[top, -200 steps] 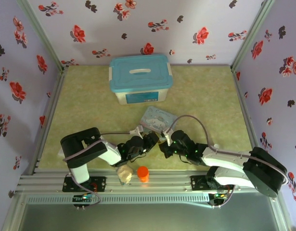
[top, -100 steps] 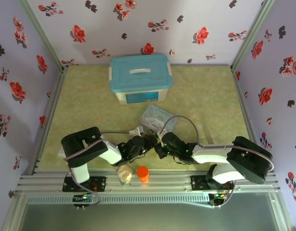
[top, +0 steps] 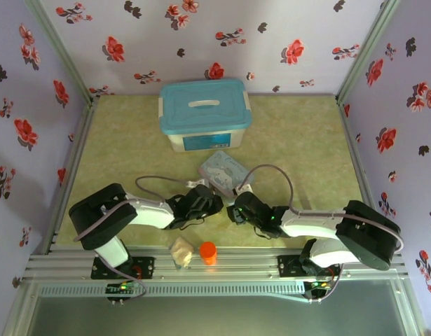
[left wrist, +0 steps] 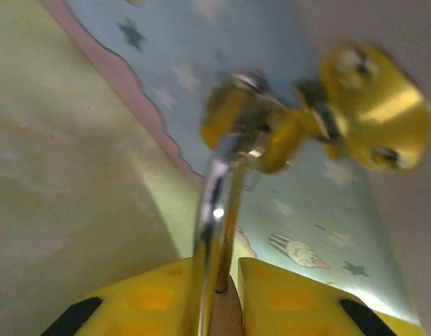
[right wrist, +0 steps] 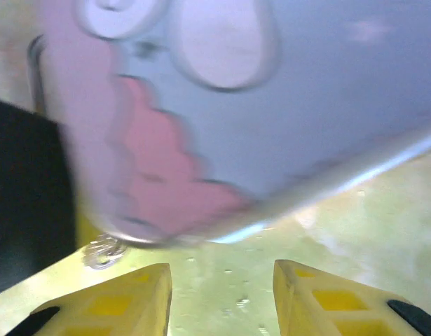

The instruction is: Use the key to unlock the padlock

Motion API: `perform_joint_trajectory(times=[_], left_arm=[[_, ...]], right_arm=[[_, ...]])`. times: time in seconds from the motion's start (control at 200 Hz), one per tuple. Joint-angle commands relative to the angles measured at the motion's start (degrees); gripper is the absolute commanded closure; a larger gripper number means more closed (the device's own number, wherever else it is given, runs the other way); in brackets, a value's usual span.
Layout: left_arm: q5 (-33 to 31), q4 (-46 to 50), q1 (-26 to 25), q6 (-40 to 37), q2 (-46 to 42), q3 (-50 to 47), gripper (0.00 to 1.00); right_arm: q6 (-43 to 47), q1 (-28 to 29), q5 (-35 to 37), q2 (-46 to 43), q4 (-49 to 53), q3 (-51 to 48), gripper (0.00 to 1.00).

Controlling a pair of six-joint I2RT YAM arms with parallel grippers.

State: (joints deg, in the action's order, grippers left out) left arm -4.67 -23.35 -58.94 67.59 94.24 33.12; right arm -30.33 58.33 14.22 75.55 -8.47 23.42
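From the top external view, the left gripper [top: 214, 204] and the right gripper [top: 233, 212] reach toward each other low over the pale green table [top: 306, 154], tips nearly meeting just on the near side of a cartoon-printed tin [top: 226, 168]. What sits between them is too small to make out. Behind the tin stands a white box with a teal lid [top: 203, 112]. The blue label [top: 204, 142] on its front carries print too small to read. Near the arm bases an orange cylinder [top: 208, 252] stands just beside a beige lumpy thing [top: 181, 252]. In the left wrist view, the yellow fingers [left wrist: 292, 294] are drawn narrow on the silvery shackle of the padlock [left wrist: 251, 131], which rises from between them to the blurred brass-gold block above. A rounded gold piece with small holes [left wrist: 373, 105] sits against the block's right side; the blur hides what it is. Behind them lies the tin's light blue face with white stars and a pink scalloped border, with no lettering legible. In the right wrist view, the two yellow fingers [right wrist: 320, 297] stand well apart with only bare table between them. The tin's lavender and pink print looms blurred above them, again without readable words. A small silvery ring [right wrist: 101, 250] lies at the tin's lower left edge, next to a dark mass [right wrist: 19, 189] at the frame's left.
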Motion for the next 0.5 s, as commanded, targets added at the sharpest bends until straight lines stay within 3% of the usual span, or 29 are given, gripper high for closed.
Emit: perform_joint_trajectory(times=[0.0, 0.195, 0.495], left_arm=[[-1.2, 16.4, 1.2, -7.4, -0.4, 1.3, 0.78], [-2.2, 22.0, 1.6, -10.8, -0.2, 5.0, 0.73], [-11.0, 37.9, -0.4, -14.9, -0.8, 12.0, 0.73]], right_arm=[[-3.1, -0.3, 7.0, 0.7, 3.5, 1.6, 0.59], [-4.5, -0.2, 9.1, 1.2, 1.6, 1.4, 0.59], [-5.7, -0.3, 10.6, 3.3, 1.6, 2.3, 0.6]])
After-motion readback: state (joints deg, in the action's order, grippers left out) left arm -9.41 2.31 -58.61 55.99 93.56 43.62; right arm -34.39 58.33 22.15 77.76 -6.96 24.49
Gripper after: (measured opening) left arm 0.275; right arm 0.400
